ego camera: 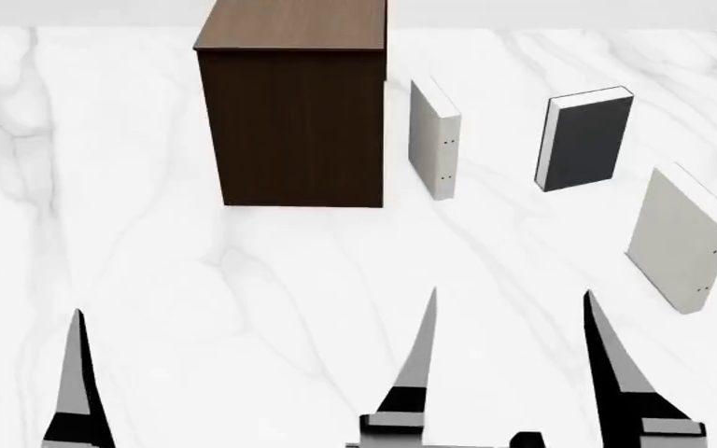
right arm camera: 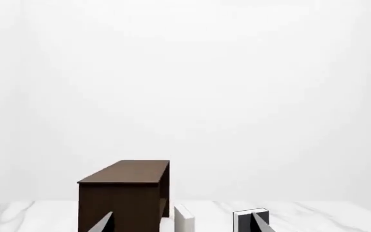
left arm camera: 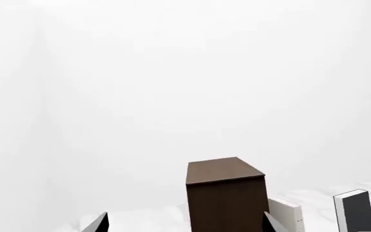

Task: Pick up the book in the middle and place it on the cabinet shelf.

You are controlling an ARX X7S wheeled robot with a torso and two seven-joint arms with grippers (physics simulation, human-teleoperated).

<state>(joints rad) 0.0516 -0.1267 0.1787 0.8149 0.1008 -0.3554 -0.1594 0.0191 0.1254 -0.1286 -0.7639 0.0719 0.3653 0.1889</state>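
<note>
The dark grey book (ego camera: 589, 140) with white page edges stands upright on the marble table, between two off-white books. The dark brown cabinet (ego camera: 290, 103) with a lighter top stands at the back, left of the books. My right gripper (ego camera: 510, 308) is open and empty, near the front edge, well short of the books. Of my left gripper only one finger (ego camera: 78, 392) shows at the front left. In the left wrist view the left gripper (left arm camera: 185, 218) is open, with the cabinet (left arm camera: 227, 193) and the dark book (left arm camera: 356, 210) ahead. In the right wrist view the right gripper (right arm camera: 183, 216) is open before the dark book (right arm camera: 245, 220).
An off-white book (ego camera: 433, 140) stands upright just right of the cabinet. A second off-white book (ego camera: 682, 238) stands nearer, at the right. The white marble table (ego camera: 209, 280) stretches between my grippers and the cabinet. A plain white wall lies behind.
</note>
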